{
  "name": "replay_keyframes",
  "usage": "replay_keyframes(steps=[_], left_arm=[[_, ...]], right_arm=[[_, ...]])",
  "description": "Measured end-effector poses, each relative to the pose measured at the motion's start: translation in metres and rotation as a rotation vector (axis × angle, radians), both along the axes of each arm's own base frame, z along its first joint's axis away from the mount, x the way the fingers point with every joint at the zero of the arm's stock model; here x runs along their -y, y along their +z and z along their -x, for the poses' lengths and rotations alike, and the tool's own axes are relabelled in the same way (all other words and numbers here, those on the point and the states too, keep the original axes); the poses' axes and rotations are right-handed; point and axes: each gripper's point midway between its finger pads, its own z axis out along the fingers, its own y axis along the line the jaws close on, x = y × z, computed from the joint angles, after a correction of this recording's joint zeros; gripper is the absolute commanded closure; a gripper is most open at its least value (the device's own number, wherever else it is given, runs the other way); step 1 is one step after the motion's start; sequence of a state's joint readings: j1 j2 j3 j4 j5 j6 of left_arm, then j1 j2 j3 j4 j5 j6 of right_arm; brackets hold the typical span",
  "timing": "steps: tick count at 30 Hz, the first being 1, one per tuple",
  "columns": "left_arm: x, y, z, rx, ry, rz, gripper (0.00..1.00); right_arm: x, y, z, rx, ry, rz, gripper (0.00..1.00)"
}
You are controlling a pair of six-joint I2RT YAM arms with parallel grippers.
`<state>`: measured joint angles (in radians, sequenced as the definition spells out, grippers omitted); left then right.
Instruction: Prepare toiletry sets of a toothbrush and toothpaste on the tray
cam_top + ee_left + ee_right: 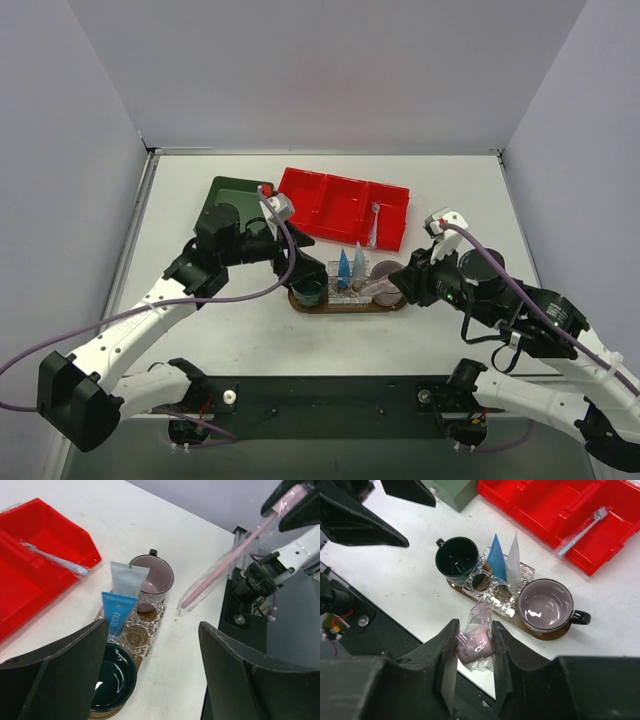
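Note:
The brown oval tray holds a dark green mug, a pink mug, and a blue and a white toothpaste tube standing in a foil-lined holder. My right gripper is shut on a pink toothbrush in clear wrap, held above the table just near of the tray, by the pink mug. My left gripper is open and empty above the green mug. The pink toothbrush also shows in the left wrist view.
A red three-compartment bin stands behind the tray with a pale wrapped toothbrush in its right part. A green square box sits left of the bin, behind my left arm. The table's dark near edge is close.

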<state>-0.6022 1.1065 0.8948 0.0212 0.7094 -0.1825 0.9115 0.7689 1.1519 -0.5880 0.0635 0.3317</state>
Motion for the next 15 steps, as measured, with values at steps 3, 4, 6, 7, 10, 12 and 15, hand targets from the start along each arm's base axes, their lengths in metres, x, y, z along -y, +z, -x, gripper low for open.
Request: replay_keyframes(steps=[3, 4, 6, 7, 10, 12, 15], left_arm=[[-0.008, 0.002, -0.011, 0.014, 0.065, -0.001, 0.17], [-0.009, 0.003, -0.013, 0.02, 0.079, -0.001, 0.17], [-0.012, 0.005, -0.017, 0.029, 0.107, -0.001, 0.17], [-0.013, 0.005, -0.019, 0.032, 0.121, -0.003, 0.17], [-0.017, 0.004, -0.027, 0.035, 0.17, -0.011, 0.17], [-0.02, 0.003, -0.032, 0.036, 0.202, -0.018, 0.17], [-0.025, 0.0, -0.041, 0.036, 0.257, -0.032, 0.17]], right_arm=[[0.004, -0.007, 0.0, 0.03, -0.018, 0.044, 1.0], [0.004, -0.008, 0.0, 0.038, -0.02, 0.055, 1.0], [0.004, -0.011, 0.0, 0.057, -0.028, 0.083, 1.0], [0.003, -0.012, 0.001, 0.065, -0.029, 0.094, 1.0], [0.001, -0.016, 0.0, 0.084, -0.039, 0.126, 1.0], [0.0, -0.02, -0.002, 0.093, -0.049, 0.142, 1.0], [-0.002, -0.029, -0.003, 0.099, -0.056, 0.162, 1.0]])
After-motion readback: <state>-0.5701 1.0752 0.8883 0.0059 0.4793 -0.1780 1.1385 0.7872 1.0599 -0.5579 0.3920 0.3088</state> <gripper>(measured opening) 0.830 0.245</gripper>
